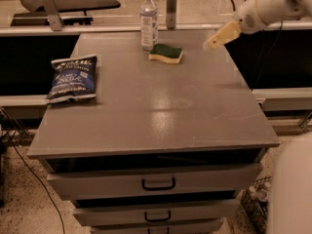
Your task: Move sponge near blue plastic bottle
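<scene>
Since sponge (166,53) lies just beside bottle (148,19) at bench (161,116) far edge, task looks met; end effector (214,40) over far right corner holds nothing, released or clenched cannot tell.

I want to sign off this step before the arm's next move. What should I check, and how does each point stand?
1. Sponge lies flat on the tabletop: ok.
2. Sponge sits close beside the bottle: ok.
3. Whether sponge and bottle touch: cannot tell.
4. Bottle stands upright, cap on: ok.
5. Pincer is apart from the sponge, up by the tabletop's far right corner: ok.
6. Snack bag lies at the left side, apart from both: ok.
</scene>
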`<action>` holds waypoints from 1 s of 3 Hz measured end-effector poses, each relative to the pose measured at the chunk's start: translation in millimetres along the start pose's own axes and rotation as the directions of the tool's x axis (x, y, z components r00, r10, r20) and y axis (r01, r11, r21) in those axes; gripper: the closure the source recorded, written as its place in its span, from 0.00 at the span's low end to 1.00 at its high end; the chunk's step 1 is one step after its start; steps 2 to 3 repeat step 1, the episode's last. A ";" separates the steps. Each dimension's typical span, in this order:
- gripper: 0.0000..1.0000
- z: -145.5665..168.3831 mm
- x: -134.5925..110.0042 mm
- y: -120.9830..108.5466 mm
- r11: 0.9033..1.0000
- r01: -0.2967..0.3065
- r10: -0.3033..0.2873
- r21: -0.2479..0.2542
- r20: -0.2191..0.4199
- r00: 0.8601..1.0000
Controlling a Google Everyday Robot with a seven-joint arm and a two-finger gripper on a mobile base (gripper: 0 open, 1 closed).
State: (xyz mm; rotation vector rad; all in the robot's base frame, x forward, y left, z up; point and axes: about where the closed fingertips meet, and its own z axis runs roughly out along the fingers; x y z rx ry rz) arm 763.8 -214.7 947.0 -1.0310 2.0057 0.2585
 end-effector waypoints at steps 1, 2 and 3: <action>0.00 -39.2 29.3 -11.7 0.999 -0.037 0.036 0.014 0.043 0.998; 0.00 -39.2 29.3 -11.7 0.999 -0.037 0.036 0.014 0.043 0.998; 0.00 -39.2 29.3 -11.7 0.999 -0.037 0.036 0.014 0.043 0.998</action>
